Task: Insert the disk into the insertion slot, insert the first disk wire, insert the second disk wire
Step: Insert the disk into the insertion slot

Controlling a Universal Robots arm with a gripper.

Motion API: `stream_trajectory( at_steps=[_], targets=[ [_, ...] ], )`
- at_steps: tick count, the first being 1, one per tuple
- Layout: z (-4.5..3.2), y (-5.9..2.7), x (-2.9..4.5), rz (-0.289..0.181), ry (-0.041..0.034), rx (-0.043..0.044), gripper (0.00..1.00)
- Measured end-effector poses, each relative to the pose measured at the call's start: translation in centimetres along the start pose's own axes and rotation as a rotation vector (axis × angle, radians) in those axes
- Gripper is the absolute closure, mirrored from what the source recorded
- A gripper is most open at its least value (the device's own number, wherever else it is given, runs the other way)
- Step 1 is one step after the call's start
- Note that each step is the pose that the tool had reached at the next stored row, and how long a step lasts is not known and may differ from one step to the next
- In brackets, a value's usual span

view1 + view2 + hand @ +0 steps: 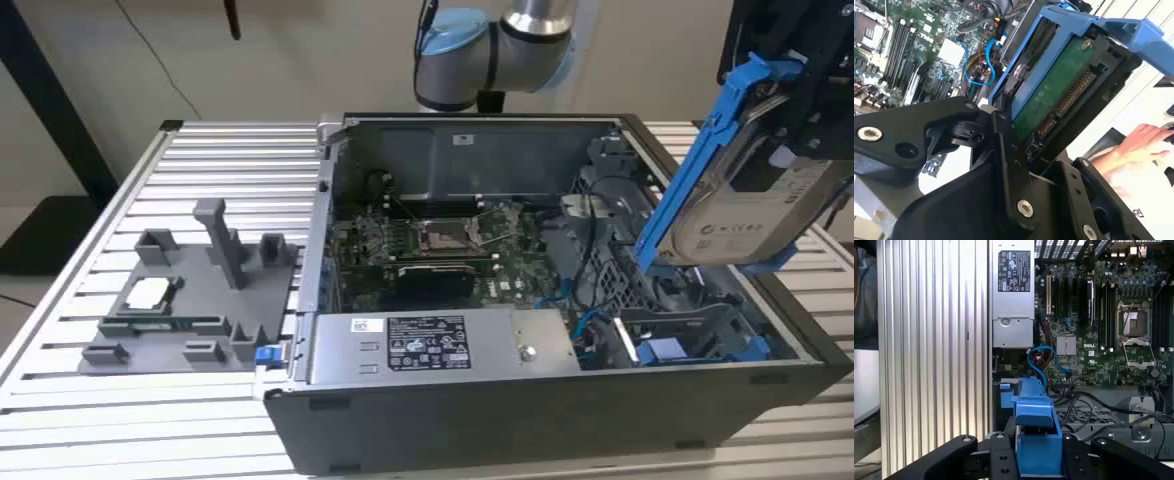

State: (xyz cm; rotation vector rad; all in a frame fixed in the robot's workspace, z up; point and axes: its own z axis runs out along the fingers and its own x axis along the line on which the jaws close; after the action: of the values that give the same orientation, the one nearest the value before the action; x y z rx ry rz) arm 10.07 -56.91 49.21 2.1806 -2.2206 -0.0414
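Soft, even light, no hard shadows. Table (80, 420) slats shine w/ pale glare; PC case (400, 170) inside is dimmer. Bkgd past the disk (1054, 95) is washed-out white.

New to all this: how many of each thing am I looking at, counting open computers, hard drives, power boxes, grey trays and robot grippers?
computer case, open: 1
disk in its blue carrier: 1
power supply box: 1
grey fixture tray: 1
gripper, shut on the disk: 1
Total: 5
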Motion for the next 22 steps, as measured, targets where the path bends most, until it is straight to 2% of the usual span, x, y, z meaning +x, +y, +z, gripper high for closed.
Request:
stream_trajectory(
  at_steps=[10,22],
  targets=[
    [0.08,0.00,-0.01,0.000,0.0012,0.0000,0.67],
    [0.96,-0.04,-0.02,0.000,0.0012,0.0000,0.67]
  ],
)
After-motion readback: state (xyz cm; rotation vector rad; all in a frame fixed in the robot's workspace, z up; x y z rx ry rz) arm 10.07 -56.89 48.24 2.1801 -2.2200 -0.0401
